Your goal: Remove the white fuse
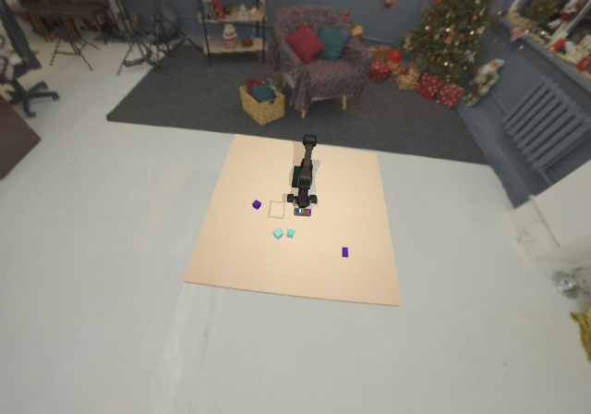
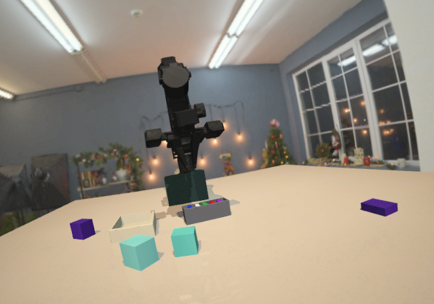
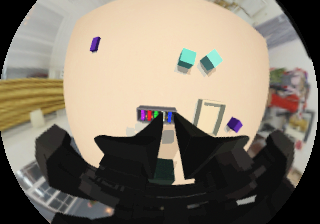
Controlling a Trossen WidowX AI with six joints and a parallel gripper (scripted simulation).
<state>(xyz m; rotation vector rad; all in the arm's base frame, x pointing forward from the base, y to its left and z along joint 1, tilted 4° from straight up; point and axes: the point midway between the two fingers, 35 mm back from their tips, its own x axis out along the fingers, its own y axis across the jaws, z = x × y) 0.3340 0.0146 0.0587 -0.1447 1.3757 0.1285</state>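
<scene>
Arm: bent forward and down, the gripper (image 3: 170, 138) hanging above the table, well over the fuse block (image 2: 207, 210).
Fingers: drawn in narrow with only a slim gap, and nothing between them.
White fuse (image 2: 197, 205): seated in the block, second from the left in the exterior view, between the blue fuse (image 2: 189, 206) and the green fuse (image 2: 204, 203).
Other fuses: red and purple farther along the row.
Tray (image 2: 133, 226): cream, open-topped, just beside the block.
Around them: two teal cubes (image 2: 139, 252) near the tray, a purple cube (image 2: 82, 228) on its far side, a flat purple block (image 2: 378, 206) well apart.
</scene>
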